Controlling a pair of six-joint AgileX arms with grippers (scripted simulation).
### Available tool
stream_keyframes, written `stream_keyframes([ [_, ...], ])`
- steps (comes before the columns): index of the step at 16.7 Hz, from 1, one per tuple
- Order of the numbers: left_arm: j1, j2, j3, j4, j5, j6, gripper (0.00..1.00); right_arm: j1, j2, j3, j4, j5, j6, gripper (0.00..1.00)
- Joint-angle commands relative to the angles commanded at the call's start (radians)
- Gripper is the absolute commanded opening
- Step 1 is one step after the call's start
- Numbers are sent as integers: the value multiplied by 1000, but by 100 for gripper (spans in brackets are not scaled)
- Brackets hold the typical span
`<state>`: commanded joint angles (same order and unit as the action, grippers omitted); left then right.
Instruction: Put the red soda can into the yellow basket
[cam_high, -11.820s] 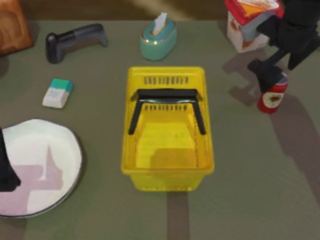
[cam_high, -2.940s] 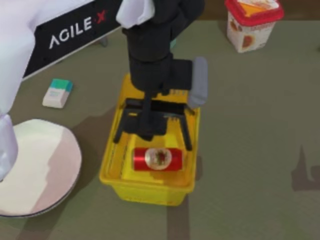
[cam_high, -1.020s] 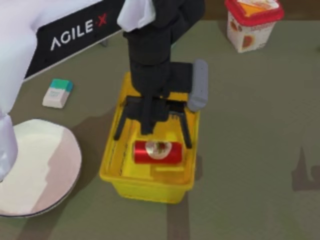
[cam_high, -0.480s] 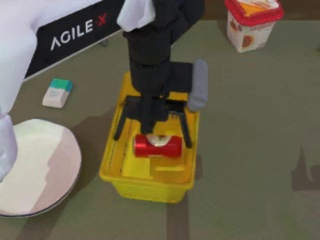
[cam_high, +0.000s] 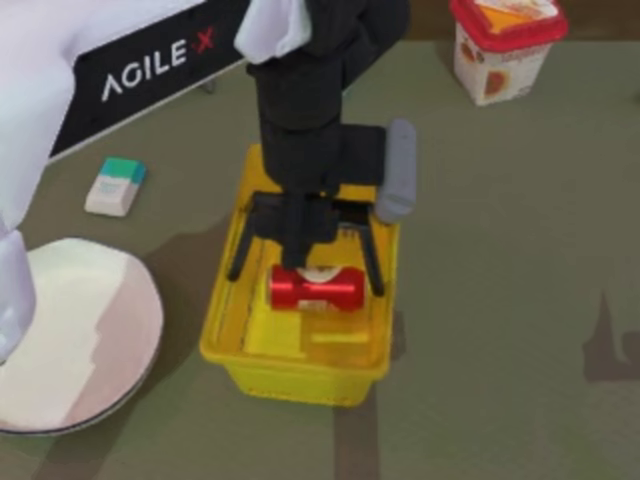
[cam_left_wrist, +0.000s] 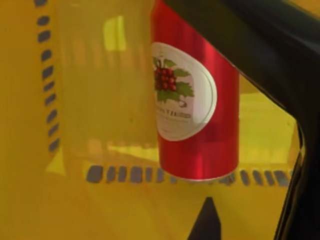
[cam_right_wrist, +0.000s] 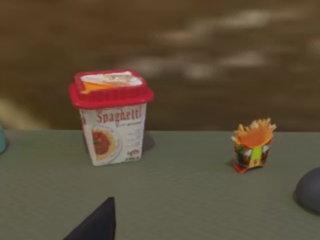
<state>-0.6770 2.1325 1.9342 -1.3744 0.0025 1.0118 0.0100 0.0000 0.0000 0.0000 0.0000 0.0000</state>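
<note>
Left gripper (cam_high: 303, 262): over the basket, above the can; whether its fingers grip, I cannot tell.
Can: small red metal soda can (cam_high: 317, 288) with round white label, lying inside the translucent yellow plastic basket (cam_high: 240, 350), near its middle.
Room: table's right side open.

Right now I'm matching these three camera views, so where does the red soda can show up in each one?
Top view: the red soda can lies on its side inside the yellow basket, just below the left gripper.
Left wrist view: it fills the middle, label facing the camera.
Right wrist view: not in it; the spaghetti tub and fries show.
Shared landmark: the basket's slotted yellow wall, seen in the top and left wrist views.
</note>
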Motion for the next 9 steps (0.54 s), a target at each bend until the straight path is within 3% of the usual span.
stream_keyframes([
  [9, 58, -24, 162, -186, 0, 37, 0, 0, 0, 0, 0, 0, 0, 100],
])
